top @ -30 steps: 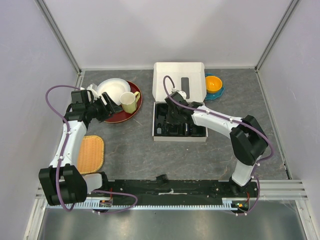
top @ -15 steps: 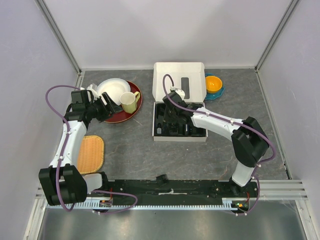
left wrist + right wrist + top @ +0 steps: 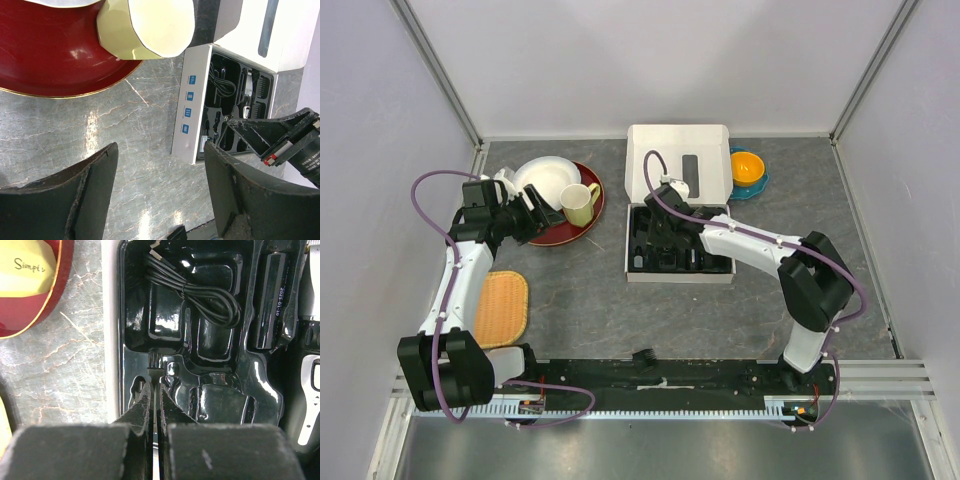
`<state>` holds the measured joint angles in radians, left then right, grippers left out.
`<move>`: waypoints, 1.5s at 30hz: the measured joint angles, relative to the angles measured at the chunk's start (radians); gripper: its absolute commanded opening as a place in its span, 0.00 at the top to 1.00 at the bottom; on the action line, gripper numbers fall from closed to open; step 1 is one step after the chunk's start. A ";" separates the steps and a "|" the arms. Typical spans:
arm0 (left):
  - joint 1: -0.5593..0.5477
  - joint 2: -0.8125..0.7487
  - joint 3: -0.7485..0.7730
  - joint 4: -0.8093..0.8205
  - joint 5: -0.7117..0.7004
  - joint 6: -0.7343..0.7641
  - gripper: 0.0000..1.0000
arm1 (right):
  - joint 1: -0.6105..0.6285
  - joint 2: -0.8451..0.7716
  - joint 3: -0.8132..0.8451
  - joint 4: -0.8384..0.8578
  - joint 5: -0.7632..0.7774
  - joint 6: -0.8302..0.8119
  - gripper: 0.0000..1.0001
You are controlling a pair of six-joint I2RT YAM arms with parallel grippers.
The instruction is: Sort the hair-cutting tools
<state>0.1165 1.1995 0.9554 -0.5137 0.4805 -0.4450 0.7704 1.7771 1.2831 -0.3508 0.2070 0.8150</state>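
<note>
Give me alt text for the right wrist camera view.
The right tool pinches a thin black brush over the black tray, bristles pointing away. A coiled cable lies in one compartment; the hair clipper sits at the picture's right edge.

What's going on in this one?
The right tool is down in the black tray of the white box, shut on the thin black brush, whose bristles poke out just past the fingertips. The clipper and a coiled cable lie in tray pockets. The left tool hangs open and empty over the table beside the red plate with the yellow cup.
</note>
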 measured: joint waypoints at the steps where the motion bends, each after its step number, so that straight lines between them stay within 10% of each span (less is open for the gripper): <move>1: 0.000 0.000 0.000 0.000 0.000 0.000 0.25 | 0.000 0.005 0.000 0.000 0.001 0.000 1.00; 45: 0.000 -0.002 0.000 0.000 -0.003 0.000 0.25 | 0.072 0.056 0.008 -0.055 0.119 -0.034 1.00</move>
<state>0.1165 1.1973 0.9554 -0.5137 0.4774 -0.4450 0.8421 1.8328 1.2907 -0.4053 0.3260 0.7811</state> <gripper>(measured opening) 0.757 0.010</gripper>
